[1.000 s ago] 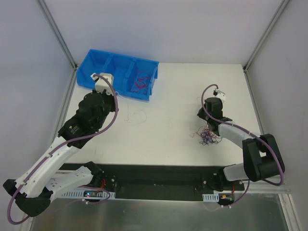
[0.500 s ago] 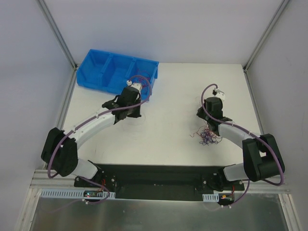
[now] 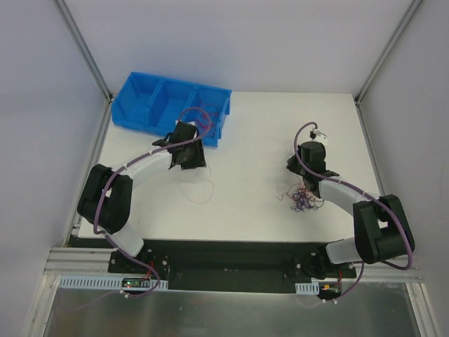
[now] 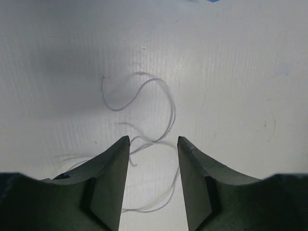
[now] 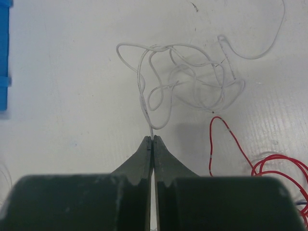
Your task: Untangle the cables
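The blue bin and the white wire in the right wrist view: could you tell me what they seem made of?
The blue bin looks like moulded plastic: uniform colour, thin dividing walls. The white wire is probably plastic-insulated: smooth, holding loose curls; its core is hidden.

Bright, even, diffuse from above. Faint soft shadows under the white cable (image 5: 185,79) and a broad grey one across the table (image 4: 240,57) in the left wrist view. Crisp on the surface, slightly soft on the near fingers (image 4: 108,168).
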You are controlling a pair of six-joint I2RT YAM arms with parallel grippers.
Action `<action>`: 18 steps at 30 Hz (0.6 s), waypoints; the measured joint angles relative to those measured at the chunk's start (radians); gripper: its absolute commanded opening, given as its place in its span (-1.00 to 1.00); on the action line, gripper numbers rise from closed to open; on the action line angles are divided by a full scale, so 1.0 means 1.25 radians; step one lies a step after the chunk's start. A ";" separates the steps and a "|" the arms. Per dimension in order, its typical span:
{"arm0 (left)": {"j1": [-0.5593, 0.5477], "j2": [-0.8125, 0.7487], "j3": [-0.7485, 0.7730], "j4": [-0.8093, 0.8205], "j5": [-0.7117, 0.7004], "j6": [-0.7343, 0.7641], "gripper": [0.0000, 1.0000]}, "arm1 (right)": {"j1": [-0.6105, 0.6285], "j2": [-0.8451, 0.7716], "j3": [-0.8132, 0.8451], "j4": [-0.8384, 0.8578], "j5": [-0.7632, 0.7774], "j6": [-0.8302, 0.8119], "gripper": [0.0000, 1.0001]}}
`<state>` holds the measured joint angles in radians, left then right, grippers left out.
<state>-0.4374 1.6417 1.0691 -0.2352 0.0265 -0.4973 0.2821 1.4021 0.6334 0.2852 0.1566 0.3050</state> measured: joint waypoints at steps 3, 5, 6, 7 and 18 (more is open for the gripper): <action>0.000 -0.005 -0.009 0.009 0.016 -0.008 0.42 | -0.006 0.002 0.000 0.001 -0.011 0.000 -0.99; 0.000 -0.020 -0.027 0.012 0.024 -0.002 0.62 | -0.010 0.004 0.000 0.002 -0.016 0.000 -0.99; 0.000 -0.030 -0.038 0.013 0.031 -0.001 0.69 | -0.012 0.006 0.000 0.003 -0.020 0.001 -0.99; 0.000 -0.040 -0.051 0.013 0.039 0.000 0.77 | -0.013 0.007 0.000 0.003 -0.022 0.000 -0.99; -0.039 -0.052 -0.085 0.013 0.080 0.049 0.22 | -0.015 0.013 0.000 0.006 -0.046 0.001 -0.99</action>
<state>-0.4862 1.5761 0.9623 -0.2184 0.1268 -0.4355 0.2634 1.4189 0.6334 0.2924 0.0990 0.3065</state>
